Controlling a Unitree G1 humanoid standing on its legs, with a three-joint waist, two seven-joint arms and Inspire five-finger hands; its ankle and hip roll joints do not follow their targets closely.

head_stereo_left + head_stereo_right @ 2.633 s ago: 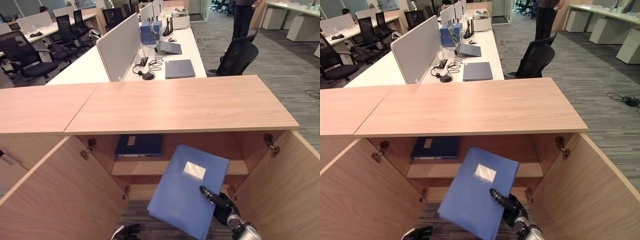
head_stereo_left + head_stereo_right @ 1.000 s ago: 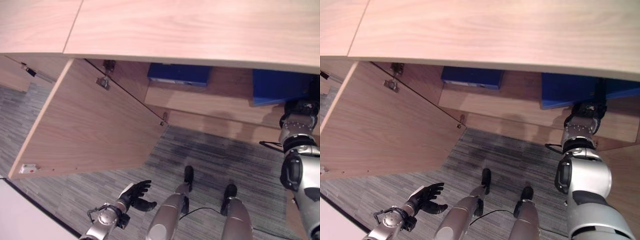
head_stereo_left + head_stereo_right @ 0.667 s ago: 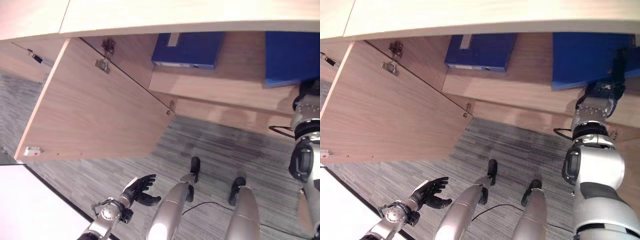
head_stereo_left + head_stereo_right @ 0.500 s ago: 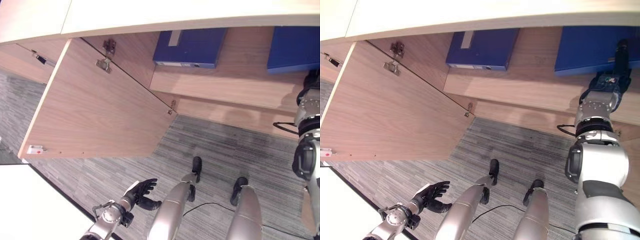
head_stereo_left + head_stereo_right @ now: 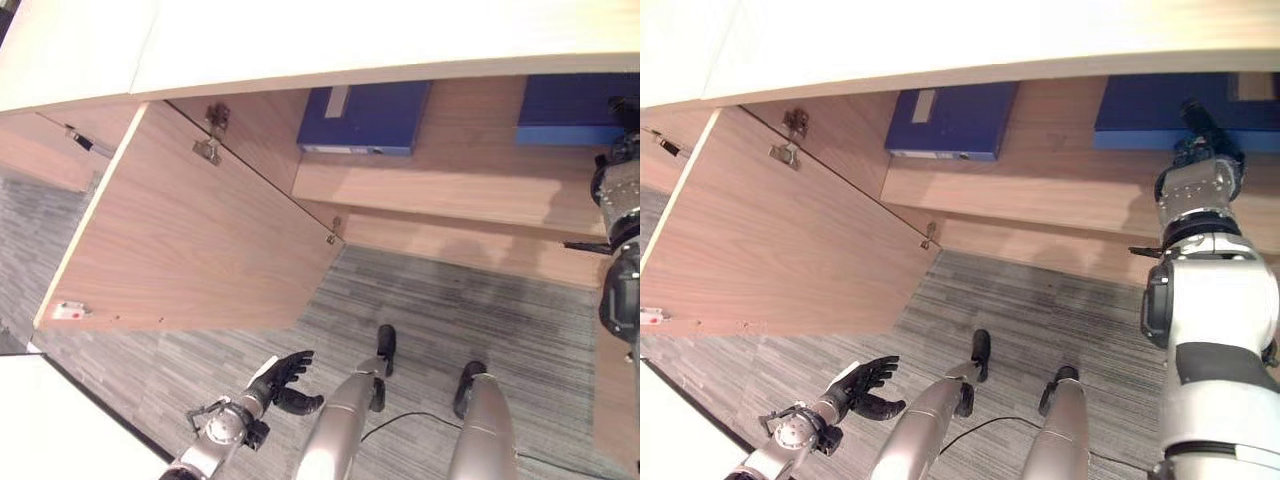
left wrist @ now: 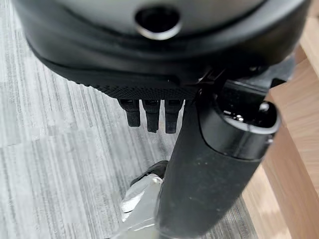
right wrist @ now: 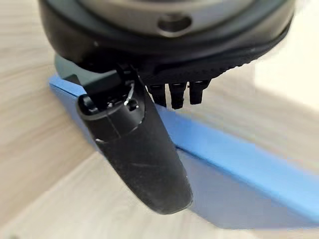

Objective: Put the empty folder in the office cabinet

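On cabinet shelf [image 5: 1060, 185], blue folder [image 5: 1160, 105] flat, right robot hand [image 5: 1200, 135] on it

both arms are silver-grey with black joint bands. the left hand [image 5: 862, 389] and right hand [image 5: 1200, 135] are dark, with a ribbed black palm edge.

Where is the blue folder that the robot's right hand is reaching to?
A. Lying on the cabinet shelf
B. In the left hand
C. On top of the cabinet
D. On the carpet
A: the blue folder lies flat on the cabinet shelf, by the right hand.
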